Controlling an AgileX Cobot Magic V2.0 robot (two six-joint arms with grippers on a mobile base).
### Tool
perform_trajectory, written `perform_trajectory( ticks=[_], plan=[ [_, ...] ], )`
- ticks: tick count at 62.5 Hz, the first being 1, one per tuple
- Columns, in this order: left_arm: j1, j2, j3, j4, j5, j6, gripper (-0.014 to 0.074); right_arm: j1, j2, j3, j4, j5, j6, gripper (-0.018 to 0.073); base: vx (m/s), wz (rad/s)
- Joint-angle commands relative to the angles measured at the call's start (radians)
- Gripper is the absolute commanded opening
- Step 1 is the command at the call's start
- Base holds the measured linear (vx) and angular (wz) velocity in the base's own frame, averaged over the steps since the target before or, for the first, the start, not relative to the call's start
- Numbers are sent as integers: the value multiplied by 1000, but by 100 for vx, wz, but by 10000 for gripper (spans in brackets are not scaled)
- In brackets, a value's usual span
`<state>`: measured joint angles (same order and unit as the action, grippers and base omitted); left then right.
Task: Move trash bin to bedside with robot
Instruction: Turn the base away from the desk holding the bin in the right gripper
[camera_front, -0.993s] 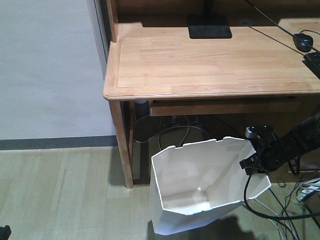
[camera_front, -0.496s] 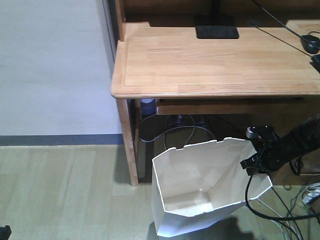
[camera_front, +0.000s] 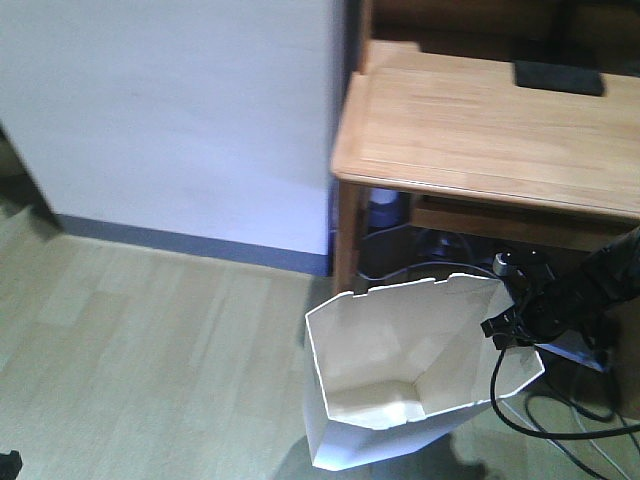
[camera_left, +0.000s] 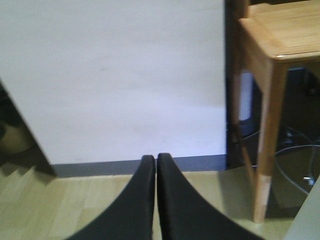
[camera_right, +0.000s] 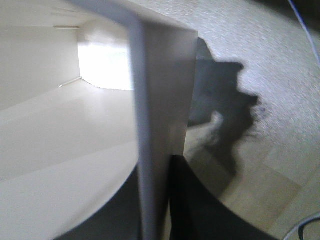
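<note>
The white trash bin (camera_front: 400, 380) stands low in the front view, its notched angular rim open toward the camera. My right gripper (camera_front: 503, 333) is shut on the bin's right rim; the black arm reaches in from the right with cables trailing under it. In the right wrist view the bin wall (camera_right: 150, 125) runs between the two dark fingers (camera_right: 200, 210), cream interior to the left. My left gripper (camera_left: 156, 159) is shut with nothing in it, pointing at a white wall above the floor. The bedside is out of view.
A light wooden desk (camera_front: 480, 130) fills the upper right, one leg (camera_front: 347, 240) just behind the bin, cables (camera_front: 560, 420) on the floor beneath. A white wall (camera_front: 170, 110) with a dark baseboard (camera_front: 190, 245) spans the left. Wood floor (camera_front: 150, 370) lies to the left.
The whole view has swung left: the desk slid to the right of the frame and the wall and floor came in. The bin and my right gripper keep their place in the view.
</note>
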<state>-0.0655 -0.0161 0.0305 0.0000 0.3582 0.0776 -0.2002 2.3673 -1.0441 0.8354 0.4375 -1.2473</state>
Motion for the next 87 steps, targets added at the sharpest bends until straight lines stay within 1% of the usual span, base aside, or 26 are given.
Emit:
perform_trajectory(
  ticks=[1,64,87],
  plan=[
    [-1,-20,18,0,-69,-5,-7,1,-76,-15,58,145,5,0,-7,62],
    [-1,-20,18,0,-69,-5,-7,1,-76,-15,58,145,5,0,2,54],
    [-1,-20,18,0,-69,-5,-7,1,-76,-15,58,145,5,0,11,69]
  ],
)
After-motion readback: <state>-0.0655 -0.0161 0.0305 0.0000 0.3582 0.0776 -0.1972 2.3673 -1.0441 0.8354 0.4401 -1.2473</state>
